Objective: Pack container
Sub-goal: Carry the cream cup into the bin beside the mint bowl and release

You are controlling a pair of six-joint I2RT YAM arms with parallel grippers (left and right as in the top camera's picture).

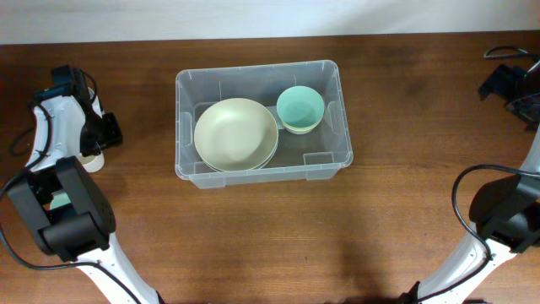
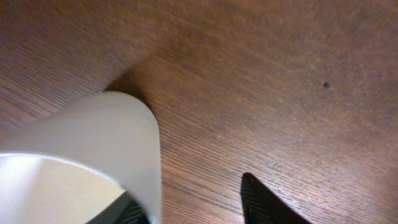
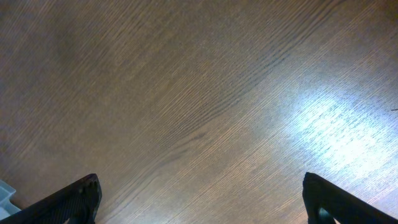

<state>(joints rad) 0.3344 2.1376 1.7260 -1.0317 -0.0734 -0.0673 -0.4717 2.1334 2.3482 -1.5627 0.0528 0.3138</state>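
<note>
The container (image 1: 190, 84), a clear plastic bin, stands at the table's middle. Inside it lie a wide cream bowl (image 1: 236, 133) and a small mint-green bowl (image 1: 300, 108). A white cup (image 1: 91, 160) stands at the far left of the table. My left gripper (image 1: 97, 142) is right over it. In the left wrist view the cup (image 2: 93, 149) has its wall between my left gripper's (image 2: 193, 199) jaws: one finger (image 2: 134, 213) is inside the cup, and the other finger (image 2: 264, 205) stands apart from the wall. My right gripper (image 3: 199, 186) hangs open over bare wood, at the far right (image 1: 516, 91).
Both arm bases (image 1: 63, 207) (image 1: 506, 215) and their cables sit at the near corners. A pale blue edge (image 3: 4, 194) shows at the lower left of the right wrist view.
</note>
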